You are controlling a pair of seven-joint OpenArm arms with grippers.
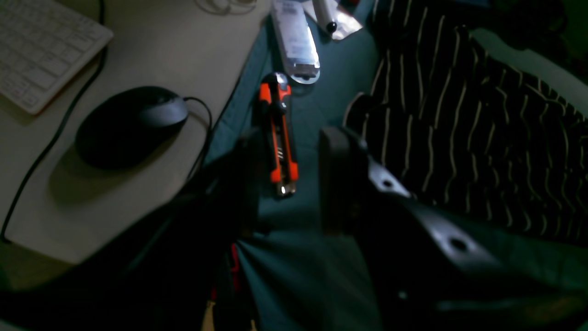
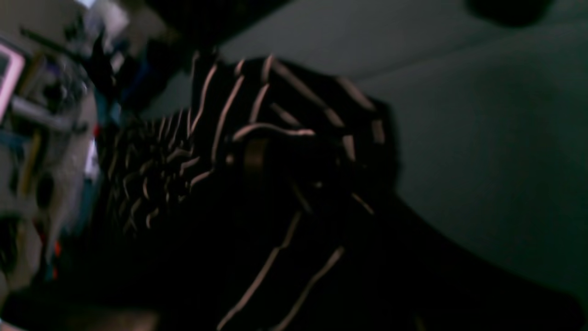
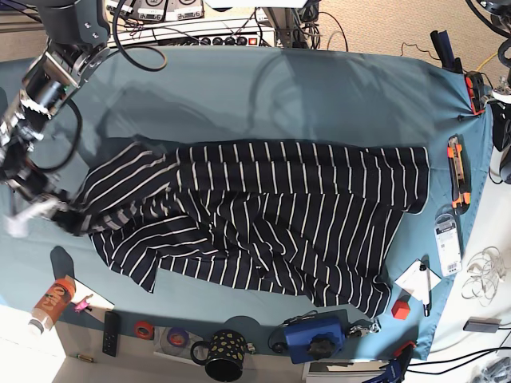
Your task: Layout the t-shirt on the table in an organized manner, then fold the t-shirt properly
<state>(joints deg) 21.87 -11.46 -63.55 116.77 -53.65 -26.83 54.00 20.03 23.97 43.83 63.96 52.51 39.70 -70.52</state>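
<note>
The t-shirt [image 3: 263,219] lies spread but rumpled across the middle of the table [image 3: 319,96]. At its left end, the right gripper [image 3: 49,209] pinches a raised fold of striped fabric. The left gripper [image 1: 287,179] hangs at the table's right edge, jaws spread and empty, above an orange utility knife [image 1: 278,133].

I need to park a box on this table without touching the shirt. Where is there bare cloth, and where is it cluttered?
The widest bare patch on the table runs along the far edge, between the t-shirt and the electronics behind. The near edge is crowded: mug, blue device, tape rolls. The utility knife side is narrow.
</note>
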